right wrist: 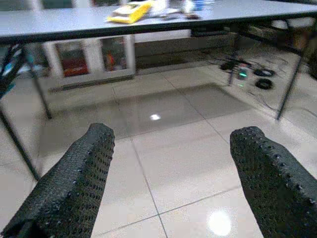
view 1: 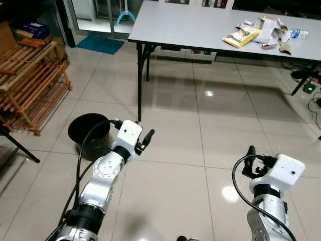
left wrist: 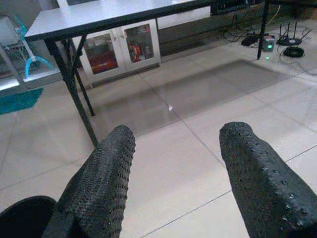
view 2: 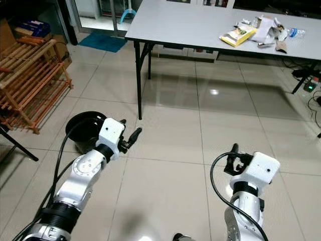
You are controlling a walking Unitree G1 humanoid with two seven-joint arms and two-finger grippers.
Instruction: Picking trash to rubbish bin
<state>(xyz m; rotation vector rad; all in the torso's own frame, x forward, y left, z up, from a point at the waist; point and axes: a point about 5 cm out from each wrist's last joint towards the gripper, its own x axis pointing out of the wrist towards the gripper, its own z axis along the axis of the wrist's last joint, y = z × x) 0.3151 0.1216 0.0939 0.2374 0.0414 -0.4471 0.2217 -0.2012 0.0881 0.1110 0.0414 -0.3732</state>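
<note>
Trash lies on the grey table (view 1: pixel 185 22) at its far right end: a yellow packet (view 1: pixel 241 36), crumpled white paper (view 1: pixel 268 31), a brown scrap (view 1: pixel 285 47) and a plastic bottle (view 1: pixel 300 33). A black round bin (view 1: pixel 89 134) stands on the floor tiles near the table's front left leg. My left gripper (view 1: pixel 147 139) hovers just right of the bin, open and holding nothing; its fingers (left wrist: pixel 106 173) point at the table. My right gripper (view 1: pixel 252 156) is low at the right, also open and bare, far from the table, with the yellow packet (right wrist: pixel 130 11) visible on the tabletop beyond it.
A wooden slatted rack (view 1: pixel 30 75) stands at the left. A blue mat (view 1: pixel 100 43) lies by the far doorway. The table's black leg (view 1: pixel 140 85) rises beside the bin. Cables and a power strip (view 1: pixel 308 88) lie at the right. Glass-door cabinets (left wrist: pixel 121 49) sit behind the table.
</note>
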